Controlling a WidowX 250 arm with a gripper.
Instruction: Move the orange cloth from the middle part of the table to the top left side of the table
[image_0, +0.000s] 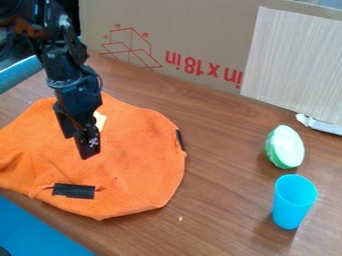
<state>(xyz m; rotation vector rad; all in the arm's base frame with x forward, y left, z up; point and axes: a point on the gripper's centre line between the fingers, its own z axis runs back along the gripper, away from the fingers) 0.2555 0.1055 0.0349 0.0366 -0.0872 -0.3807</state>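
Likely light, floppy and best pinched at a fold (41, 179), the orange cloth (137, 167) lay at the left of the bench (224, 200) beneath the gripper (81, 145), its jaws spread or together, I couldn't tell.

The robot's arm (67, 62) was black, built from chunky, angular blocks joined by rounder, knobbly parts. Small pale spots dotted the upper housings, too small to tell as screws or glints, and one whitish patch (65, 21) stood out near the top. At the upper left, a brownish-orange tint (23, 26) lay over part of the dark body. A thin dark cable (99, 77) curved out in a loop beside the middle section, where the black surface had a faint bluish sheen. The gripper (84, 142) was black too, narrow and boxy, with a small whitish marking (93, 142) near its lower end.
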